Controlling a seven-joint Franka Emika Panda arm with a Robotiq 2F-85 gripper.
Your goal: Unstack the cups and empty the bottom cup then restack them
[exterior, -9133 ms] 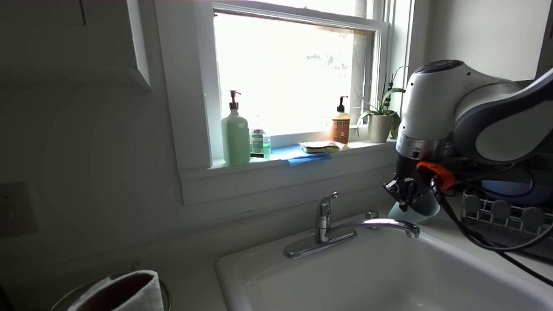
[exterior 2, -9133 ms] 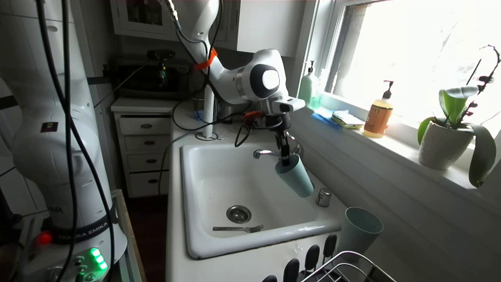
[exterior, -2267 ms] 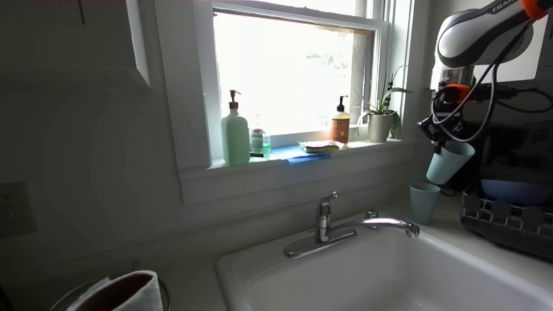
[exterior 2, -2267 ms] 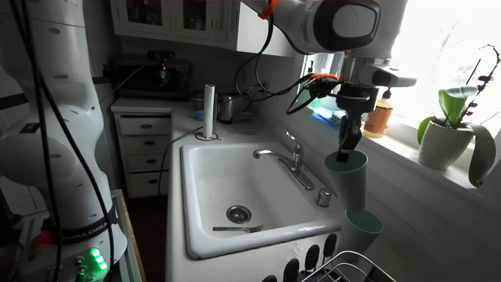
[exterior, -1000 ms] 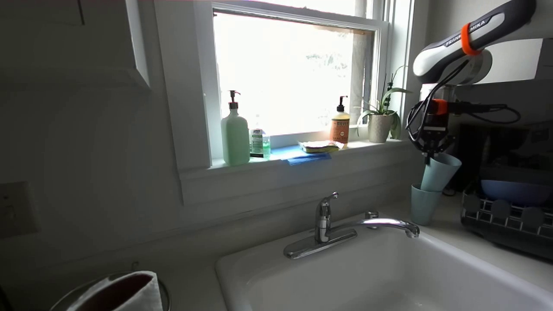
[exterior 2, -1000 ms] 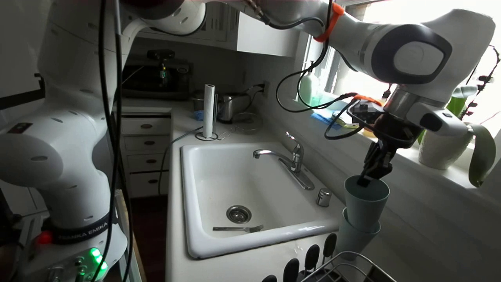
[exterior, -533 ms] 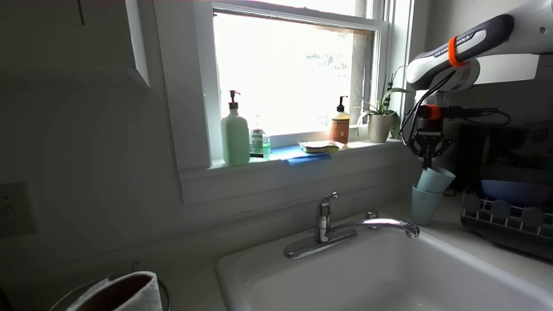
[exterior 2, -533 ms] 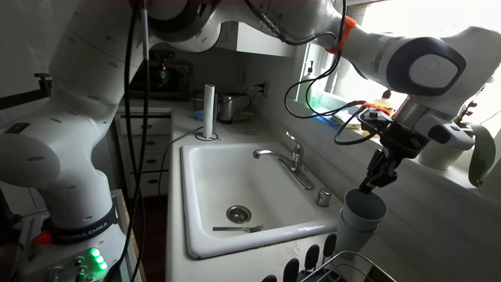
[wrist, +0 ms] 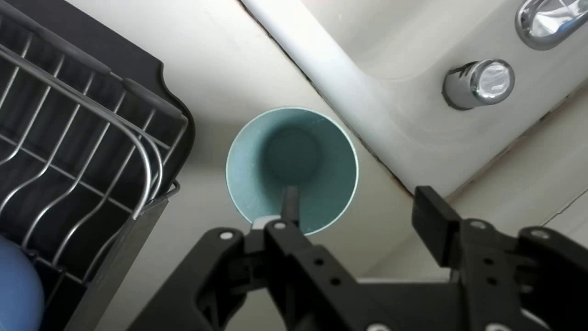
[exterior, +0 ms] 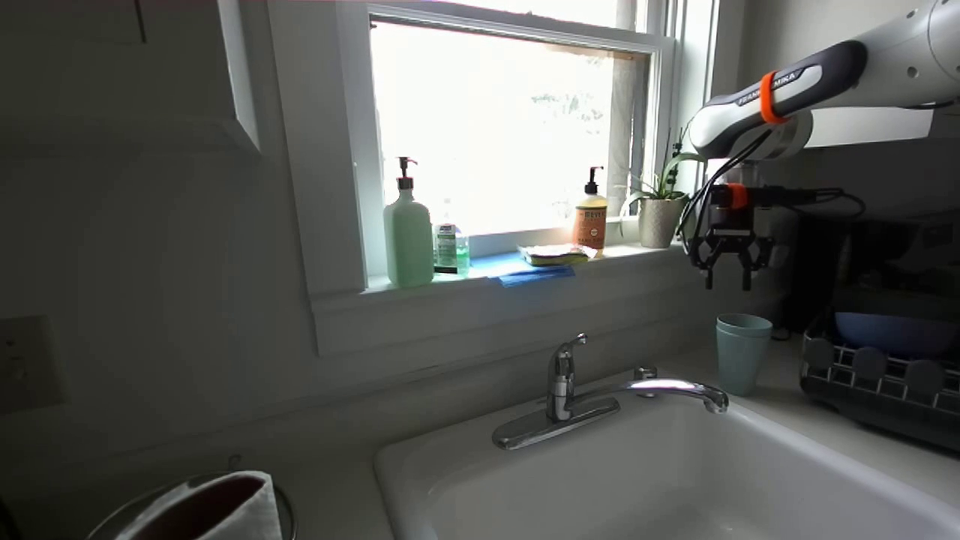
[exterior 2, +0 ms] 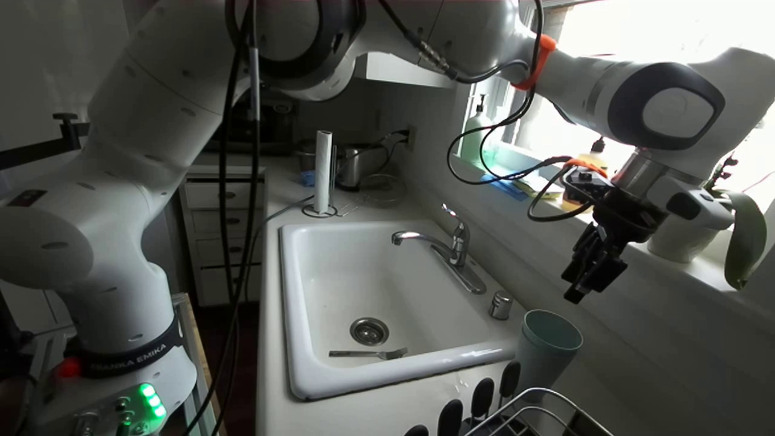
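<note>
White arm (exterior 2: 163, 115), orange band (exterior: 769, 97), black cables (exterior 2: 224, 157), dark fingers (wrist: 434, 225)

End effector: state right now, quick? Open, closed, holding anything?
End effector: open, jaws apart, holding nothing; not touching the stacked cups standing below it.

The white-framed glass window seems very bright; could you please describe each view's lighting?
In both exterior views, the white-framed glass window is blown out and the flat greyish wall around it dim; in the wrist view, the upper pale blue tapered tumbler darkens toward its inner bottom.
</note>
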